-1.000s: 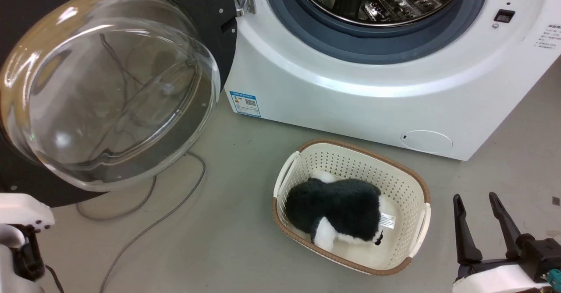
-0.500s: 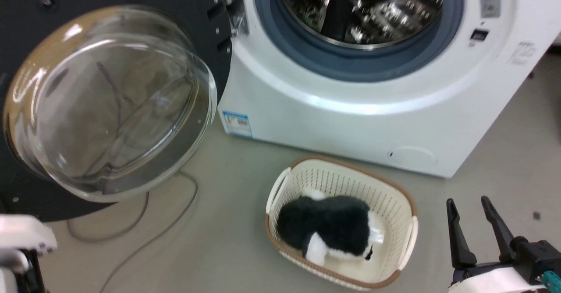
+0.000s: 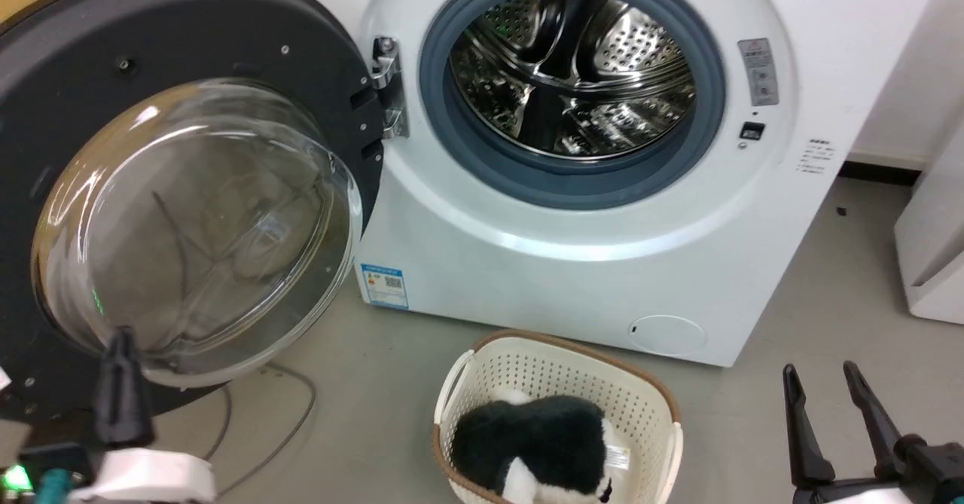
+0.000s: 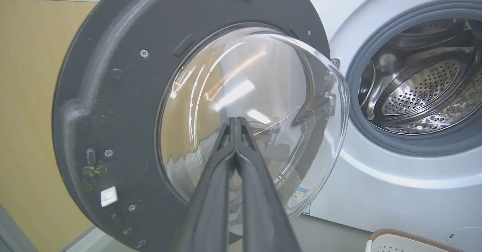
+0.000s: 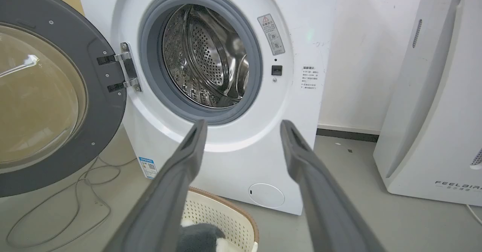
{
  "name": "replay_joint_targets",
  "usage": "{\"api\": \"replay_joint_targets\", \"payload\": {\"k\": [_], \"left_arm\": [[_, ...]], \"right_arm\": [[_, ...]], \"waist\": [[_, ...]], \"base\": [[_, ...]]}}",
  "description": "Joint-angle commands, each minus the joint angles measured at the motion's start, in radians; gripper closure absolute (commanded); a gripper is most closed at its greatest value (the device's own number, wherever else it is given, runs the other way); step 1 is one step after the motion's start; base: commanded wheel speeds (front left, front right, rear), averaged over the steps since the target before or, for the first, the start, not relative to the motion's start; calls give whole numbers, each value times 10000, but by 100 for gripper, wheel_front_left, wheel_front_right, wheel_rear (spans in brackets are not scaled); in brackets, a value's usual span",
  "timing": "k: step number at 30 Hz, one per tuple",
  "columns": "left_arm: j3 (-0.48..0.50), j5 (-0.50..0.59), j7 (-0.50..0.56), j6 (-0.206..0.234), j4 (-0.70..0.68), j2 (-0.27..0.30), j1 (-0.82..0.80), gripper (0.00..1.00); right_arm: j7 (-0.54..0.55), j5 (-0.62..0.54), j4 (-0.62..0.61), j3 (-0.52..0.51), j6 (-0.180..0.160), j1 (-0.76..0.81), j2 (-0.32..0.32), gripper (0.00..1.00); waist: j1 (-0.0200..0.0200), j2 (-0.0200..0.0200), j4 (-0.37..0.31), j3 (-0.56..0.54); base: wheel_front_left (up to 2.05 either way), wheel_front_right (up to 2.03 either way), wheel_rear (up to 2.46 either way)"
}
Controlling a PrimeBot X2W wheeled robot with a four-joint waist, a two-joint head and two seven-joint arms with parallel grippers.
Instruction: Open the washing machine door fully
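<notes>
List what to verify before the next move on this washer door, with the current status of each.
1. Washing machine door swung clear of the drum opening: ok.
2. Door against its hinge stop, fully open: cannot tell.
3. Left gripper shut, empty, aimed at the door's glass bowl; touching it: cannot tell.
4. Right gripper open, empty, apart from the door: ok.
5. Laundry basket with plush toy on the floor, out of the door's way: ok.

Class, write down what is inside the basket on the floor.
A black-and-white plush toy lies inside the basket. It covers the basket's floor beneath it, so anything underneath cannot be seen.
</notes>
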Motion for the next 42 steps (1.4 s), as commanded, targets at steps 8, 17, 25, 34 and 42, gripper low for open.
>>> {"api": "replay_joint_targets", "payload": {"k": [8, 17, 25, 34, 42], "left_arm": [[-770, -65, -11, -633, -813, -470, 844, 0], [-1218, 0, -11, -662, -761, -818, 1295, 0], [-1401, 33, -11, -608, -482, -967, 1347, 0], [-1421, -63, -11, -674, -512, -1034, 1281, 0], [-1469, -18, 94, -650, -508, -1032, 1191, 100]], "right_arm": [[-44, -8, -255, 76, 6, 201, 22, 0], [-44, -191, -949, 365, 6, 307, 22, 0], [-44, -360, -1350, 449, 6, 543, 22, 0], [-44, -411, -1418, 488, 6, 655, 22, 0], [95, -376, -1356, 497, -2, 491, 1, 100]], "waist": [[0, 0, -511, -217], [0, 0, -1399, -300], [0, 0, -2036, -285], [0, 0, -2426, -260], [0, 0, -2426, -238]], "base": [[0, 0, 0], [0, 0, 0], [0, 0, 0], [0, 0, 0], [0, 0, 0]]}}
